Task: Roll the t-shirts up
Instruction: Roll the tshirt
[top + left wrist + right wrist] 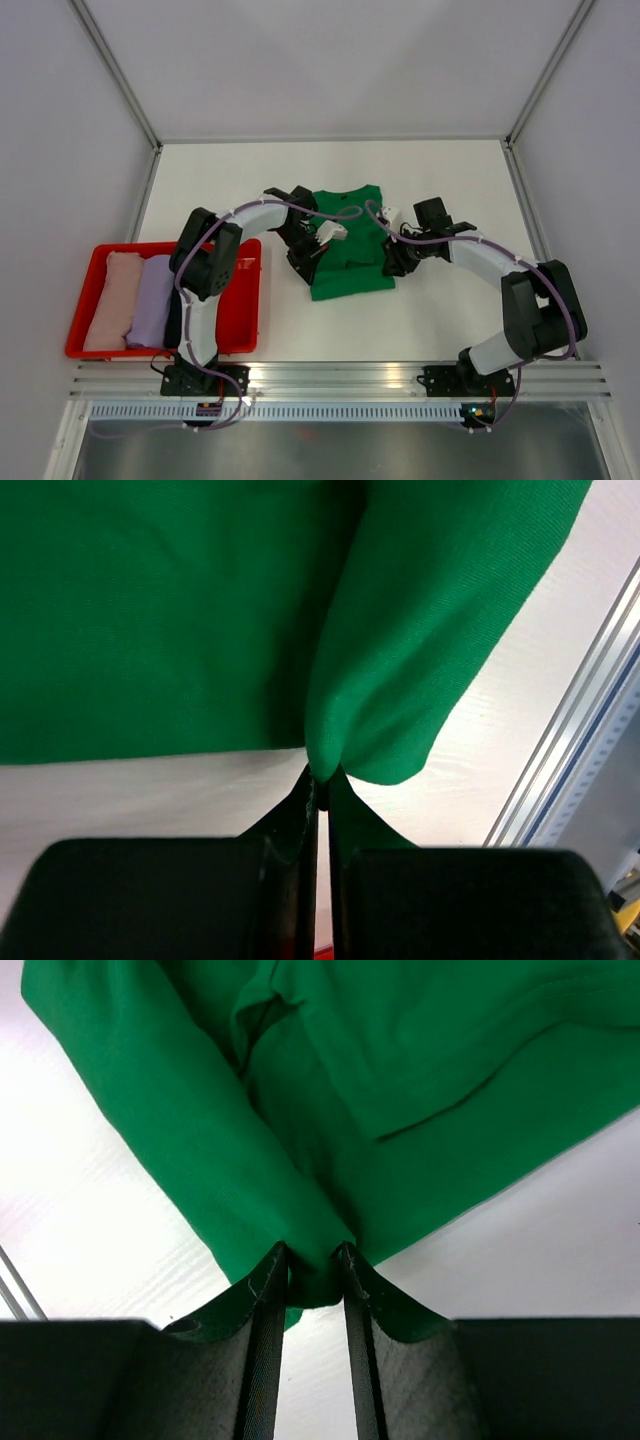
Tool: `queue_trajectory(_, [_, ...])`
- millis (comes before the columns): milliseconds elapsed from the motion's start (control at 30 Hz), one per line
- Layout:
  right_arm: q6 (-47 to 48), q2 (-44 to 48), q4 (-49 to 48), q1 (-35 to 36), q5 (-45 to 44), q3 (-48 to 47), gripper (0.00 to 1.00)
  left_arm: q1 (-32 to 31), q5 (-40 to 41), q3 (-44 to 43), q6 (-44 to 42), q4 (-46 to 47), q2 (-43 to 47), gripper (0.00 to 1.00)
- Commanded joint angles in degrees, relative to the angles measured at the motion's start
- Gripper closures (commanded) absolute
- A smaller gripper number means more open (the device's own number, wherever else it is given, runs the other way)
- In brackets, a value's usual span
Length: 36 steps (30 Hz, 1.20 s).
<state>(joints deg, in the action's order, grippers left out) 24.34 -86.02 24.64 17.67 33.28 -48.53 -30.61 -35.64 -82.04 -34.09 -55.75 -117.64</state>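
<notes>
Green soft cotton, a short-sleeved t-shirt (350, 240), lies spread at the centre of the white table (450, 180), its collar toward the top of the frame. The left gripper (320, 780) is clamped tight on a pinch of the shirt's left edge. The right gripper (315, 1260) has its jaws somewhat apart with a fold of the shirt's bottom end between them; whether they press that fold cannot be told.

At lower left, a shallow red plastic tray (140, 246) holds a pale pink cloth roll (112, 300) and a lavender cloth roll (150, 300) side by side. A black cloth bundle (174, 318) beside them is mostly hidden by the left arm. Those three look finished. The green shirt seems to have its sides folded inward already, and its bottom end is being turned up, so the rest of the rolling and the move to the tray are left.

Nothing else lies near the shirt. The main hindrance is the two arms crowding it from either side, and the left arm's elbow hanging over the tray's right end.
</notes>
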Motion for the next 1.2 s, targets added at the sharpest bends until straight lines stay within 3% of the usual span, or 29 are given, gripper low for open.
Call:
queue_trajectory(0, [-5.35, -1.25, -5.74, -2.02, 5.74, -1.13, 0.65, 0.73, 1.97, -1.02, 2.18, 2.57, -0.48, 0.98])
queue_trajectory(200, [-9.92, -2.57, -10.13, -3.69, 8.2, 1.77, 0.68, 0.82, 2.15, -0.84, 2.8, 3.36, -0.57, 0.98])
queue_trajectory(267, [-11.85, -3.71, -10.67, -5.01, 8.64, 1.69, 0.78, 0.82, 2.94, -0.75, 2.53, 3.36, -0.57, 0.98])
queue_trajectory(300, [-12.38, -4.15, -10.76, -5.36, 8.82, 1.51, 0.91, 0.82, 3.46, -0.75, 2.53, 3.45, -0.31, 0.98])
queue_trajectory(333, [-13.25, -4.85, -11.11, -5.89, 9.17, 1.42, 0.97, 0.82, 4.34, -0.93, 2.45, 3.71, -0.22, 0.98])
queue_trajectory(367, [-13.7, -5.12, -11.37, -6.24, 9.17, 1.42, 1.0, 0.82, 4.7, -1.1, 2.45, 3.71, -0.22, 0.98])
queue_trajectory(633, [-19.94, -7.41, -13.92, -8.35, 7.41, 1.95, 1.0, 0.82, 5.93, -2.42, 3.23, 3.8, 0.31, 0.98])
queue_trajectory(700, [-20.12, -7.06, -14.45, -8.35, 7.07, 2.39, 1.0, 0.82, 5.75, -2.51, 3.5, 3.72, 0.66, 0.91])
queue_trajectory(867, [-20.82, -7.06, -14.45, -8.35, 6.01, 2.48, 1.0, 0.82, 5.76, -2.6, 2.19, 3.72, 5.13, 0.61])
queue_trajectory(967, [-21.79, -7.67, -14.19, -8.35, 5.31, 1.96, 1.0, 0.82, 5.58, -1.9, 0.34, 3.71, 8.12, 0.49])
queue_trajectory(1167, [-23.1, -8.11, -13.13, -8.35, 3.2, 1.07, 1.0, 0.64, 6.97, -0.58, -2.13, 6.86, 16.82, 0.4])
